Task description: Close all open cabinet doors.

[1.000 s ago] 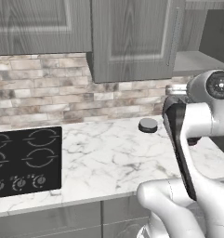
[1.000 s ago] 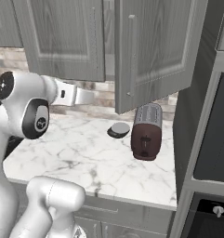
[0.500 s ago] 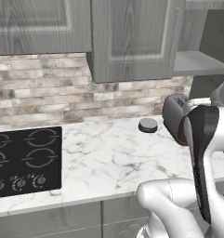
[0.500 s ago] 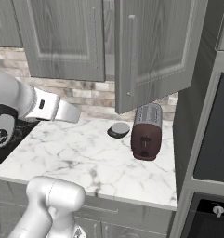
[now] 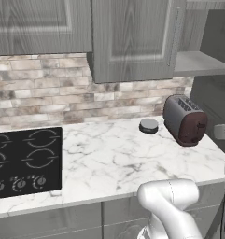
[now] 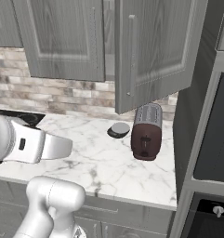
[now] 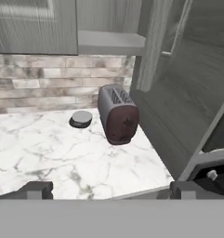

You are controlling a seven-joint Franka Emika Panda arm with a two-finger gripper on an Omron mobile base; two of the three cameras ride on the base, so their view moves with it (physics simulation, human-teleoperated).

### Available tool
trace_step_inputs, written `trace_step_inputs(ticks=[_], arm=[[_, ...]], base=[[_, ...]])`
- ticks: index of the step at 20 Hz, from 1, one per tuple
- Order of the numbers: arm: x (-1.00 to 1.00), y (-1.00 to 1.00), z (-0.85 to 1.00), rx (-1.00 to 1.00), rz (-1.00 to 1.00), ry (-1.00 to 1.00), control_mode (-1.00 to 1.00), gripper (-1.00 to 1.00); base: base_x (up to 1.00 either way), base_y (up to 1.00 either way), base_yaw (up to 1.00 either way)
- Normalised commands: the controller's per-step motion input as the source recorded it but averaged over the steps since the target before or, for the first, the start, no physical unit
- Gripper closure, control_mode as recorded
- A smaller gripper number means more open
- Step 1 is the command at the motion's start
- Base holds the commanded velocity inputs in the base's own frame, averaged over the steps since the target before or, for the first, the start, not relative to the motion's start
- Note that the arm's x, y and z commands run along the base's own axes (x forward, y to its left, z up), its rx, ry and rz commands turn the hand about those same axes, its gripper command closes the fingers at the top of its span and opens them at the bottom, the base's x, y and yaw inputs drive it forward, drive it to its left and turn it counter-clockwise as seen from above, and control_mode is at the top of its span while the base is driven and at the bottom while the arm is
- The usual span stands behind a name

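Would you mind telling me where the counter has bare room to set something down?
The widest free patch of marble counter lies between the stovetop and the toaster, forward of the small round dark object. It gets crowded at the right end, where that object and the toaster sit close together below the open cabinet door, beside the tall dark unit.
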Motion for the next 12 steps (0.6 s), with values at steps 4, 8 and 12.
trace_step_inputs(ticks=[4, 8, 12], arm=[[-0.27, -0.37, 0.46, 0.07, 0.09, -0.21, -1.00, -1.00], [-0.05, -0.34, 0.35, 0.07, 0.17, -0.19, -1.00, -1.00], [0.04, -0.20, 0.01, 0.04, 0.17, -0.15, -1.00, -1.00]], base=[[0.00, 0.00, 0.00], [0.00, 0.00, 0.00], [0.00, 0.00, 0.00]])
